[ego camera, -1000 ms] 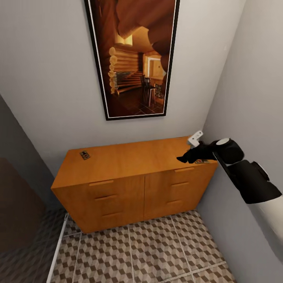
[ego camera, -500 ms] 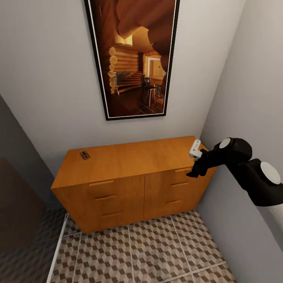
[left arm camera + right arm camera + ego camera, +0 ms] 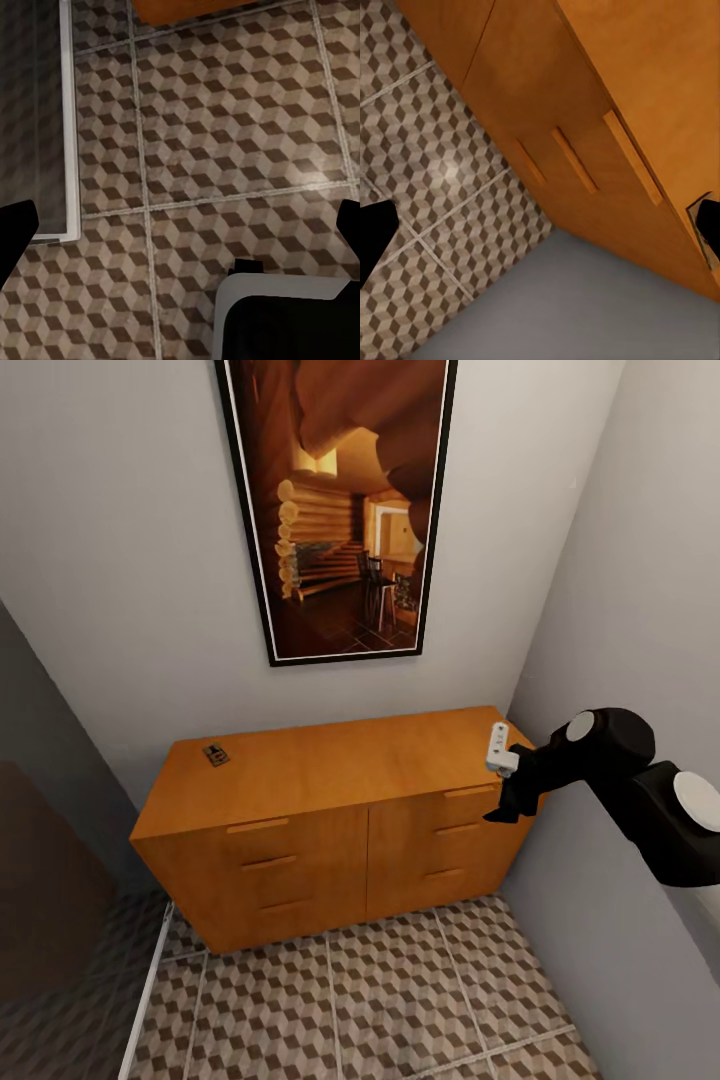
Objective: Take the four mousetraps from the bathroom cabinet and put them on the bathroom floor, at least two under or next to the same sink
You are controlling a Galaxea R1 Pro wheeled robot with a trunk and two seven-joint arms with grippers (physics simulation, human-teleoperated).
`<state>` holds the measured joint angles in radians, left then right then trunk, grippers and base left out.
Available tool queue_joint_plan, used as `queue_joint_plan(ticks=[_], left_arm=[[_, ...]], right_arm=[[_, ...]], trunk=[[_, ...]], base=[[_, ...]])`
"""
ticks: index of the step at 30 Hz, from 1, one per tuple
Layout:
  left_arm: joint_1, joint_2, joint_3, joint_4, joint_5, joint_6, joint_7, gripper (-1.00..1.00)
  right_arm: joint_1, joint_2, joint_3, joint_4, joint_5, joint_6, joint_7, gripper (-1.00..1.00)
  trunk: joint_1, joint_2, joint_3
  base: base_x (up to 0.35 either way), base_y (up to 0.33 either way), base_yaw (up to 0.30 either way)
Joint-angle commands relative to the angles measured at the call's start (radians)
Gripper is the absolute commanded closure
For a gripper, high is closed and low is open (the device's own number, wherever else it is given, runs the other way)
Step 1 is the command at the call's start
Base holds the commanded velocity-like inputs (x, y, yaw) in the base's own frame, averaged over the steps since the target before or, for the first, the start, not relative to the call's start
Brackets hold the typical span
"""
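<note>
The orange-brown cabinet [image 3: 330, 800] stands against the back wall. One mousetrap [image 3: 215, 754], small and tan with dark metal, lies on the far left of its top. My right gripper [image 3: 503, 810] hangs at the cabinet's right front corner, tilted down past the drawer fronts. In the right wrist view it [image 3: 540, 232] is open, with nothing between the fingers, facing the cabinet's front [image 3: 585, 97] and the cube-pattern bathroom floor [image 3: 442, 172]. A small tan edge shows beside one finger [image 3: 711, 225]; I cannot identify it. My left gripper [image 3: 180, 225] is open over the floor [image 3: 225, 135]. The sink is out of view.
A large framed picture [image 3: 340, 500] hangs above the cabinet. A grey wall [image 3: 640, 610] runs close along the right, beside my right arm. A white strip [image 3: 67, 112] borders the tiles on the left, with a darker floor beyond. My own base [image 3: 292, 315] shows below the left gripper.
My right gripper has swung from over the cabinet's right end down past its front corner, now pointing downward. The mousetrap seen under it a second ago no longer shows in the head view.
</note>
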<state>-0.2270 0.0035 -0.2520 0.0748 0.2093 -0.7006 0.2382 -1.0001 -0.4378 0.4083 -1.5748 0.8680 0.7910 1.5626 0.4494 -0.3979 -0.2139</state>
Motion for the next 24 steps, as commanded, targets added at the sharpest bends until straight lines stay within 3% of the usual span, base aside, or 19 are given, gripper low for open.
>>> queue_joint_plan(ticks=[1,7,10,17,21,24], left_arm=[[-0.002,-0.001,-0.009,0.003,0.005,-0.005,0.003,-1.00],[-0.002,0.000,-0.009,0.003,0.005,-0.005,0.003,-1.00],[-0.002,0.000,-0.009,0.004,0.005,-0.005,0.003,-1.00],[-0.002,0.000,-0.009,0.003,0.005,-0.005,0.003,-1.00],[-0.002,0.000,-0.009,0.003,0.005,-0.005,0.003,-1.00],[-0.002,0.000,-0.009,0.003,0.005,-0.005,0.003,-1.00]], right_arm=[[-0.002,-0.008,0.002,-0.001,-0.002,0.010,0.008,-1.00],[-0.002,-0.072,0.005,-0.002,-0.085,0.006,0.008,-1.00],[-0.002,-0.113,0.007,-0.004,-0.158,0.006,0.008,-1.00],[-0.002,-0.160,0.008,-0.018,-0.282,0.006,0.008,-1.00],[-0.002,-0.189,0.009,-0.024,-0.332,0.006,0.008,-1.00],[-0.002,-0.212,0.009,-0.026,-0.345,0.007,0.008,-1.00]], trunk=[[0.001,-0.002,-0.002],[0.001,-0.002,-0.002],[0.001,-0.002,-0.002],[0.001,-0.002,-0.002],[0.001,-0.002,-0.002],[0.001,-0.002,-0.002]], base=[[0.000,0.000,0.000],[0.000,0.000,0.000],[0.000,0.000,0.000],[0.000,0.000,0.000],[0.000,0.000,0.000],[0.000,0.000,0.000]])
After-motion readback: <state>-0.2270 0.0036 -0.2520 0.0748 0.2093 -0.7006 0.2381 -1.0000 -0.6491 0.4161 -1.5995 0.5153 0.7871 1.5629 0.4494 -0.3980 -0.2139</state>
